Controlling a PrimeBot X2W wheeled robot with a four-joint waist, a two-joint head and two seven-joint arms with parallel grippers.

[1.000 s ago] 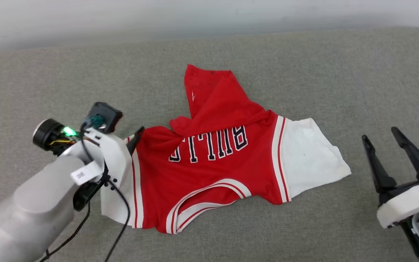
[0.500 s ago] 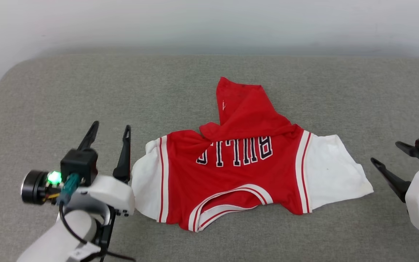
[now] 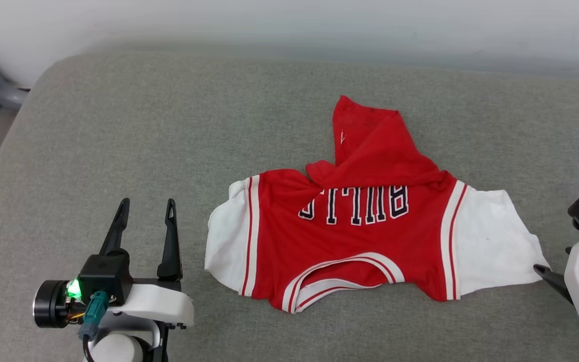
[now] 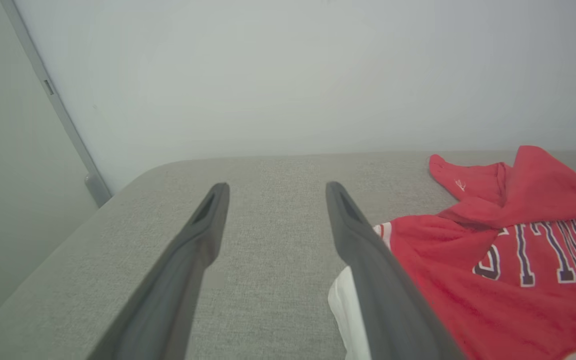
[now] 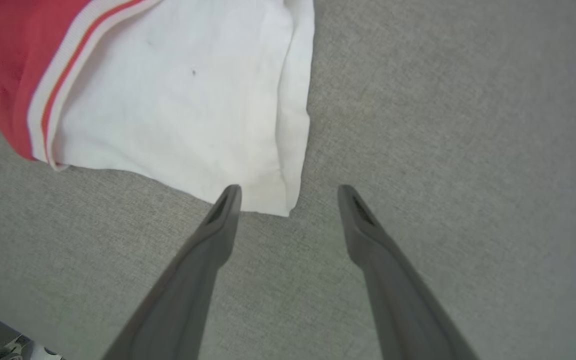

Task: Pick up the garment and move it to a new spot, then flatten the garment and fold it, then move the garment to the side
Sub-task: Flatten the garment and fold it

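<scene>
left pincer (image 4: 273, 192) spread, empty | garment (image 4: 508, 260) beside right finger | grey cushion (image 4: 268, 280)

head: high, down onto garment (image 3: 355, 236) | left wrist: low, facing wall (image 4: 288, 75) | right wrist: close, downward | shared: garment

Left fingers (image 4: 203, 240), right fingers (image 5: 220, 225) (spread apart).

White casings (image 3: 156, 304), dark, perhaps rubbery fingers (image 3: 170, 241)
</scene>
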